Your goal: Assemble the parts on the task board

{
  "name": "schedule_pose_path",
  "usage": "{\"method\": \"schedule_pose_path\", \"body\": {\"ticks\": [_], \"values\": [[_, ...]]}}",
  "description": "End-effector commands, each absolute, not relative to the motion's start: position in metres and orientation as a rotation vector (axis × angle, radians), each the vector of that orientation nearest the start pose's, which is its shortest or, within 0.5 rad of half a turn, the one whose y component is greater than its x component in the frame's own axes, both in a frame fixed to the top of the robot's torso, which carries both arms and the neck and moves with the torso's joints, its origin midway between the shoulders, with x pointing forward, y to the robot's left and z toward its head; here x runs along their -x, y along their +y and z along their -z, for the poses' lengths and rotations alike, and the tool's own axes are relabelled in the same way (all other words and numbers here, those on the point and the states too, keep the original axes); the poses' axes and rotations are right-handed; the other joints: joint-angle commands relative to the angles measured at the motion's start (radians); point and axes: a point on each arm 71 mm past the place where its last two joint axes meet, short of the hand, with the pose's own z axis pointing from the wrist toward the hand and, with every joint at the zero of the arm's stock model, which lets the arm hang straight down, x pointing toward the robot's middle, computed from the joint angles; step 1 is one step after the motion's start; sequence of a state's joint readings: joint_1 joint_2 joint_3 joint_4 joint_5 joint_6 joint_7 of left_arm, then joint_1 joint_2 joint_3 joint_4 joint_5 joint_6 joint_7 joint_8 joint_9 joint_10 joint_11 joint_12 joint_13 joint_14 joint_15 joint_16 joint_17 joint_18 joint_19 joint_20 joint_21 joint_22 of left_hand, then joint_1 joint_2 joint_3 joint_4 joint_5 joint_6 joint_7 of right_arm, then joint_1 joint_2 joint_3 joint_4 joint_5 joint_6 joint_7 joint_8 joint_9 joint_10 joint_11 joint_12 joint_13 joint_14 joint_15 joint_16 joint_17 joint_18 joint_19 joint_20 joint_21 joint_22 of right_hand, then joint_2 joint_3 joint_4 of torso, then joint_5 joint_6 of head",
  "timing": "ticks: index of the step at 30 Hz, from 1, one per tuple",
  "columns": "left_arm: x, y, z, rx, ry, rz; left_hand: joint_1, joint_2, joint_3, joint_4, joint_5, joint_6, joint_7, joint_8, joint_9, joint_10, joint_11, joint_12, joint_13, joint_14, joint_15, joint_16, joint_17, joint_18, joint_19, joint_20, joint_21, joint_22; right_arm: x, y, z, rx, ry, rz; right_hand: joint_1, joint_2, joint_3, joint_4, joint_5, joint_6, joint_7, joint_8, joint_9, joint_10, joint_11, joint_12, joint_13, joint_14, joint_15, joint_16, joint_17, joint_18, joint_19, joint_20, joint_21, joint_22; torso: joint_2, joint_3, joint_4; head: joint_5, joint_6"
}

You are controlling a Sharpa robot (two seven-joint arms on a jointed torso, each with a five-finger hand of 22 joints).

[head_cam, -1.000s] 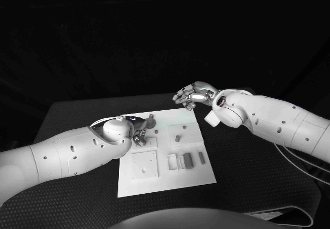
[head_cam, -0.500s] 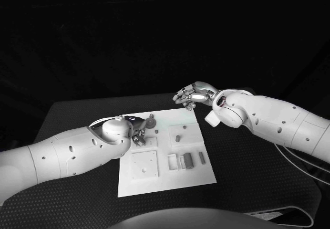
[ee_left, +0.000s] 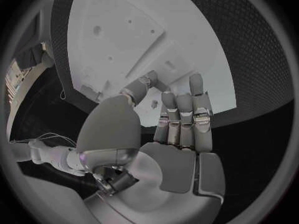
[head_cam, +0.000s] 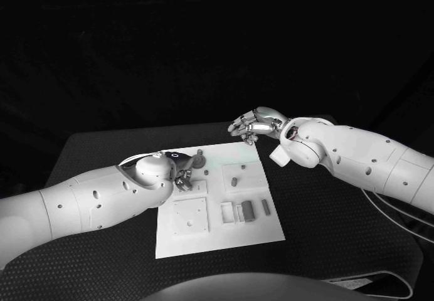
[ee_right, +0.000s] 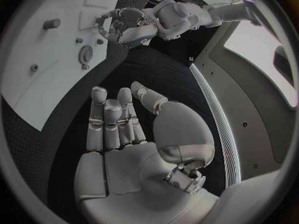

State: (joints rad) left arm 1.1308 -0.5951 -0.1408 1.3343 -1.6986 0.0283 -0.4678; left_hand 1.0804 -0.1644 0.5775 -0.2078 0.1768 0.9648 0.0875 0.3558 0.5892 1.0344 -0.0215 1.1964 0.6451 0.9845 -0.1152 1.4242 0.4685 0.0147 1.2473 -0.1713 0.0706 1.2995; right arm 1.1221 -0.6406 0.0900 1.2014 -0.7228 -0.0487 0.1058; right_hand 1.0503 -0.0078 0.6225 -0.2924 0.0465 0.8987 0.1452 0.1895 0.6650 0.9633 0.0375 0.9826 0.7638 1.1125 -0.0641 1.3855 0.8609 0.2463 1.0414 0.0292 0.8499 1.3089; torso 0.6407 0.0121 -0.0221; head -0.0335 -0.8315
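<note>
several grey parts (head_cam: 254, 207) in task board (head_cam: 217, 241) recesses, left hand most likely gripping a small part, right hand's fingers (ee_left: 187, 109) apart, empty

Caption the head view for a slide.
Left hand over the task board among grey parts; right hand raised beyond its far corner.

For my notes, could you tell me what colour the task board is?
White; the task board shows best in the head view.

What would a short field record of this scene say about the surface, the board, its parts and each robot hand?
surface: black table
board: white task board, mid-table
parts: small grey pieces on the board, e.g. a block and a peg
left robot hand: over the board's left part, most likely holds a small part
right robot hand: raised past the board's far right corner, fingers apart, holds nothing
</note>
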Motion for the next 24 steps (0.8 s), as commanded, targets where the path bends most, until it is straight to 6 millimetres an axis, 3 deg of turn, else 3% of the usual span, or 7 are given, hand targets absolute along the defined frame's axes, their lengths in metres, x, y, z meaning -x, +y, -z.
{"method": "schedule_pose_path", "body": {"ticks": [1, 24], "values": [[-0.4842, 0.145, 0.2834, -0.418, 2.034, 0.139, 0.005, -0.006, 0.004, 0.003, 0.0, 0.003, 0.011, -0.003, 0.0, -0.001, 0.008, -0.002, 0.002, -0.004, 0.001, -0.004, 0.001, -0.015, -0.006, 0.003, -0.004, -0.001, -0.5337, -0.1812, 0.2118, -0.49, 1.863, -1.221, -0.008, -0.002, -0.004, 0.002, 0.004, -0.003, 0.004, -0.003, -0.002, -0.001, 0.0, 0.006, -0.001, 0.0, -0.006, -0.005, -0.001, 0.015, 0.007, -0.003, -0.007, 0.012, 0.0, 0.0004, -0.0005, 0.0, -0.001], [-0.4824, 0.1413, 0.2874, -0.449, 2.061, 0.13, 0.007, -0.009, 0.004, 0.002, -0.003, 0.0, 0.013, -0.006, 0.001, -0.005, 0.011, -0.001, 0.004, -0.006, 0.004, -0.005, 0.002, -0.015, -0.009, 0.004, -0.004, -0.002, -0.534, -0.1815, 0.212, -0.491, 1.864, -1.221, -0.01, -0.003, -0.004, 0.002, 0.004, -0.007, 0.006, -0.005, -0.003, -0.002, 0.001, 0.006, -0.002, 0.0, -0.005, -0.005, -0.001, 0.015, 0.007, -0.003, -0.007, 0.012, 0.0, 0.0002, -0.0002, -0.002, -0.006]]}}
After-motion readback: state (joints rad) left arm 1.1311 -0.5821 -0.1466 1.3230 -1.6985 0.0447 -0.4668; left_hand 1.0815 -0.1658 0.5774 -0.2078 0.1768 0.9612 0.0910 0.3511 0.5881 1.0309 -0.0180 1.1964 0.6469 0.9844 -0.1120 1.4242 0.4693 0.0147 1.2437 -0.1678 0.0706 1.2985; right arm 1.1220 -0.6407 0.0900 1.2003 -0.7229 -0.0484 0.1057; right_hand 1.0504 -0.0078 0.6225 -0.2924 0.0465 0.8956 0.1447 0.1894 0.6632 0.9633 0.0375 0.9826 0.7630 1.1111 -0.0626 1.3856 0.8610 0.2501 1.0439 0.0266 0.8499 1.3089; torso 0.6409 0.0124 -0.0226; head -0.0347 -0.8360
